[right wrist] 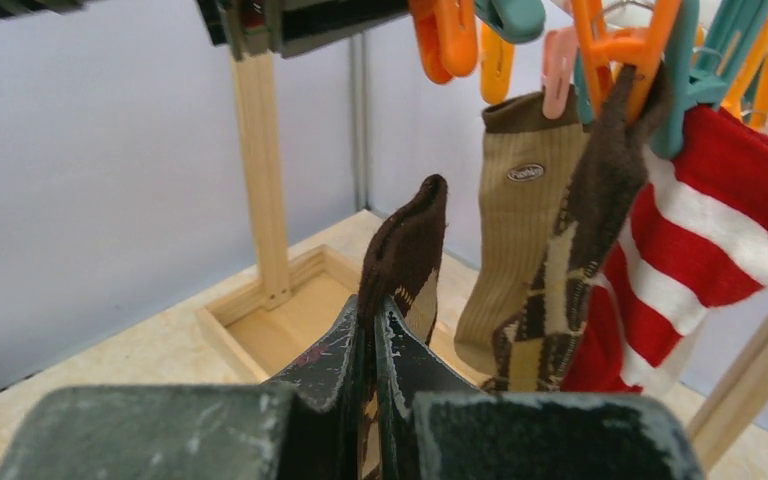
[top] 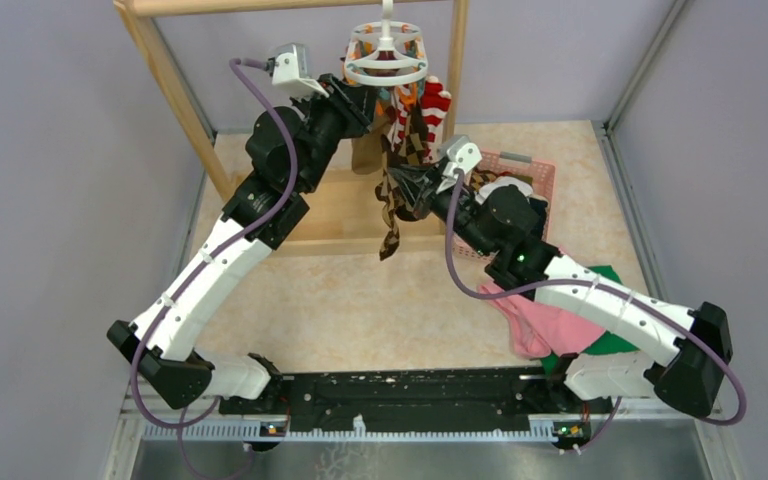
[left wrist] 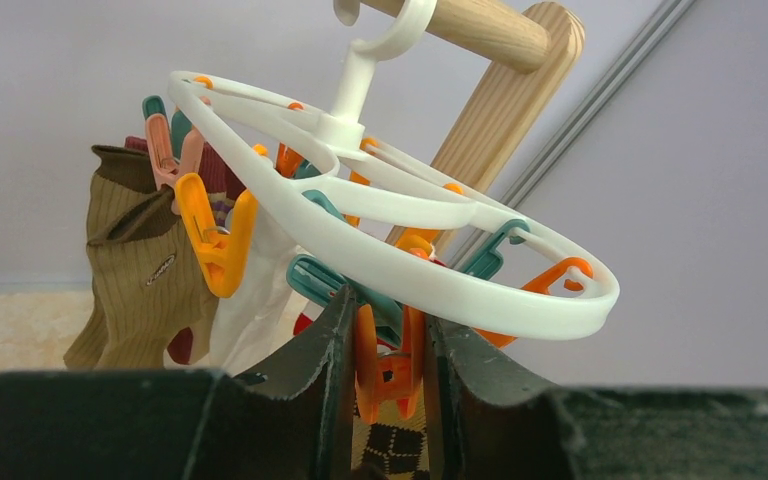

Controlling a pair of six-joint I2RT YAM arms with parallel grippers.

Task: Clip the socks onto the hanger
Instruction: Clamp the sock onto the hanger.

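Observation:
The white oval hanger [top: 385, 55] hangs by its hook from the wooden bar, with orange and teal clips under its ring [left wrist: 440, 275]. A brown sock [right wrist: 520, 200], one argyle sock [right wrist: 570, 250] and a red-white striped sock [right wrist: 700, 250] hang clipped; a white sock [left wrist: 260, 300] shows behind. My left gripper [left wrist: 390, 345] is shut on an orange clip [left wrist: 390, 370] under the ring's near side, squeezing it. My right gripper [right wrist: 372, 320] is shut on a second argyle sock [right wrist: 405, 250], cuff upright, just below the clips. Its foot dangles [top: 390, 225].
The wooden frame rack [top: 175, 85] stands at the back, with its flat base tray [right wrist: 280, 330] below the socks. A pink basket [top: 530, 165] sits behind the right arm. A pink cloth [top: 545, 325] and a green cloth [top: 605, 345] lie under the right arm.

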